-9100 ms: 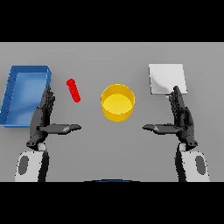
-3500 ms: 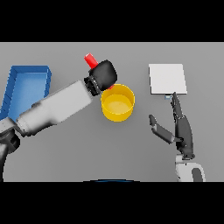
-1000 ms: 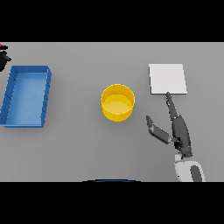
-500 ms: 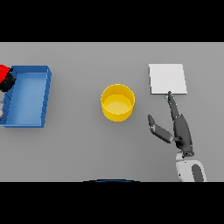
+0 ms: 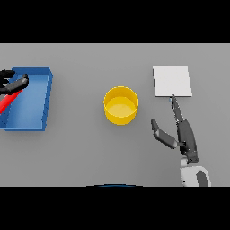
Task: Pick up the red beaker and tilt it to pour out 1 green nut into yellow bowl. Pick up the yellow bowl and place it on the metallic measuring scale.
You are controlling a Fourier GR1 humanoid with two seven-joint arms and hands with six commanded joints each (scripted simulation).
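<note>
Whereas half a second ago our left hand (image 5: 12, 84) sat higher, it has now let go of the red beaker (image 5: 6, 103) over the blue tray (image 5: 45, 101). The yellow bowl (image 5: 121, 105) stays centred, with the scale (image 5: 172, 81) at its 2 o'clock. Our right hand (image 5: 179, 133), fingers spread, remains at 4 o'clock.

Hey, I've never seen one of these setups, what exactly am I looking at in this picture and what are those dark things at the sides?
This is the view from a humanoid robot's head, looking down at a grey table. The dark things are its two hands. The left hand shows at the far left edge, fingers open above a red beaker at a blue rectangular tray. The right hand is on the right, open, holding nothing, with one finger reaching toward a flat, pale metallic measuring scale. Between tray and scale stands a round yellow bowl. No nut can be seen in it.
</note>
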